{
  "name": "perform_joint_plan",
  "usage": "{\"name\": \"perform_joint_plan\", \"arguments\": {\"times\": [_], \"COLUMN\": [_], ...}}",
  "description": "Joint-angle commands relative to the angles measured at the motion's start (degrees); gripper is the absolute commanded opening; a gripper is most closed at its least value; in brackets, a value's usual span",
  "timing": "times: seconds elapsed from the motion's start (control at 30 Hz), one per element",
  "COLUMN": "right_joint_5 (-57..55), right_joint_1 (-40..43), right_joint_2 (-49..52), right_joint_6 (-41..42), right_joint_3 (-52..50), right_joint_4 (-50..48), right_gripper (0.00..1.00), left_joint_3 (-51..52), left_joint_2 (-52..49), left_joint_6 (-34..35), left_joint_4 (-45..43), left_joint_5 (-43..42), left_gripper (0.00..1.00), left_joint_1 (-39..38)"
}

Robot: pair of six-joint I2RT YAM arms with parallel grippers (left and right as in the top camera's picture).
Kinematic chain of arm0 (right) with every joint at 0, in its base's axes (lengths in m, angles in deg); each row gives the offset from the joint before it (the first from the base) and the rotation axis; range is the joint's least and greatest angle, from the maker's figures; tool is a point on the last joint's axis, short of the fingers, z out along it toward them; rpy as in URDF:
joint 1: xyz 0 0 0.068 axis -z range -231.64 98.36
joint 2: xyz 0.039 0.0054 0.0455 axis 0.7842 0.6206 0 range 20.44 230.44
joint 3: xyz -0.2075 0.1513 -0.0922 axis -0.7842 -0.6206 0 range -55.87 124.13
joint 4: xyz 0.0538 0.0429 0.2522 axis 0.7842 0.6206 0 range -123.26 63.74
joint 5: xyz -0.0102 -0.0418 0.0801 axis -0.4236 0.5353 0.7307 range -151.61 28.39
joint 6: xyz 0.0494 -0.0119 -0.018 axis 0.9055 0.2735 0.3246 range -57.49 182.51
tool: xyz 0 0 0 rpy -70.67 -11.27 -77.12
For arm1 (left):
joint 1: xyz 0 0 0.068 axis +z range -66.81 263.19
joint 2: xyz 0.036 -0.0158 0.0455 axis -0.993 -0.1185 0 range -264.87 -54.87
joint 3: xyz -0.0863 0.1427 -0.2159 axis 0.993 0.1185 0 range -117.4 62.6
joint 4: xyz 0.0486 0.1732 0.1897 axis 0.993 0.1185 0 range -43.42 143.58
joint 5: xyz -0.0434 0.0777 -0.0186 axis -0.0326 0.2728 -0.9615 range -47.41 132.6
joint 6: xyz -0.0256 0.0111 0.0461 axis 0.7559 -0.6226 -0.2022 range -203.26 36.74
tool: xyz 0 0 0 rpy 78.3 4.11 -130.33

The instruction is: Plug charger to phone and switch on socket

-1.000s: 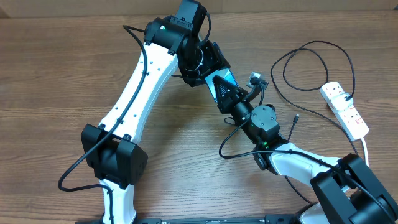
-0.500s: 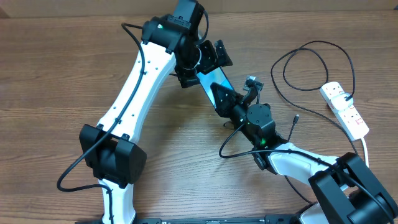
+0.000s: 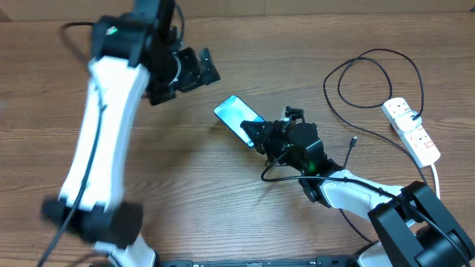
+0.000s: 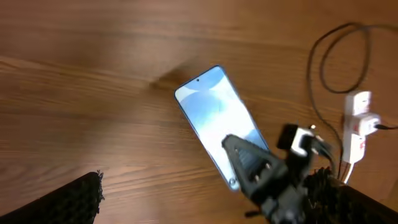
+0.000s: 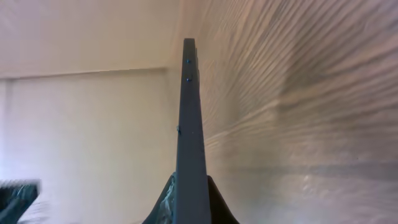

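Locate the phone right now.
Overhead view, table centre: the phone has one end clamped in the right gripper, the open left gripper up-left of it.

**Pale blue screen on brown wood grain**

The phone [image 3: 239, 117] in the right hand [image 3: 257, 133] has a light blue screen with paler cloudy patches and a thin black rim. Seen edge-on from that hand's own camera, it is dark grey with tiny blue specks. Both the right hand and the left hand [image 3: 202, 67] are black, on arms of white shell and black joints. Beneath them the counter [image 3: 223, 200] is mid-brown with streaky grain. Beyond the right hand lie the white socket [image 3: 413, 130], with red switches, and the thin black charger [image 3: 375, 51].
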Motion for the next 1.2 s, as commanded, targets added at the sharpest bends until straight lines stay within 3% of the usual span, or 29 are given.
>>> {"name": "perform_joint_plan", "arguments": {"times": [0.0, 0.1, 0.3, 0.47, 0.57, 0.63, 0.73, 0.8, 0.93, 1.17], "right_joint_5": [7.5, 14.8, 16.2, 19.7, 20.0, 19.8, 19.8, 20.1, 20.9, 20.9], "right_joint_1": [-0.2, -0.2, -0.2, -0.2, -0.2, -0.2, -0.2, -0.2, -0.2, -0.2], "right_joint_2": [-0.7, -0.7, -0.7, -0.7, -0.7, -0.7, -0.7, -0.7, -0.7, -0.7], "right_joint_6": [11.1, 11.4, 11.3, 8.9, 7.5, 7.5, 7.5, 7.5, 7.7, 14.7], "right_joint_3": [1.0, 1.0, 1.0, 1.0, 1.0, 1.0, 1.0, 1.0, 1.0, 1.0], "right_joint_4": [-5.1, -12.9, -7.9, -7.3, -7.3, -7.2, -7.2, -7.2, -7.1, -7.0], "right_gripper": [0.04, 0.04, 0.04, 0.04, 0.04, 0.04, 0.04, 0.04, 0.04, 0.04], "left_joint_3": [-1.3, -1.3, -0.3, 21.9, 37.8, 53.5, 64.9, 71.5, 78.2, 79.2], "left_joint_2": [10.5, 15.6, 26.3, 44.3, 52.8, 59.6, 61.1, 60.0, 55.7, 46.3], "left_joint_6": [-1.2, 1.6, 3.7, 17.0, 19.7, 24.5, 31.1, 31.6, 34.5, 39.7], "left_joint_4": [2.2, 7.8, 9.2, 7.8, -1.9, -15.9, -27.6, -37.6, -50.2, -53.8], "left_joint_5": [7.2, 11.7, 16.3, 27.1, 24.3, 17.7, 11.5, 5.5, 0.9, -0.9], "left_gripper": [1.0, 0.99, 1.0, 1.0, 1.0, 1.0, 1.0, 0.99, 1.0, 0.95], "left_joint_1": [-0.2, -0.2, -3.7, -6.9, -6.9, -6.9, -6.9, -6.9, -6.9, -6.9]}}
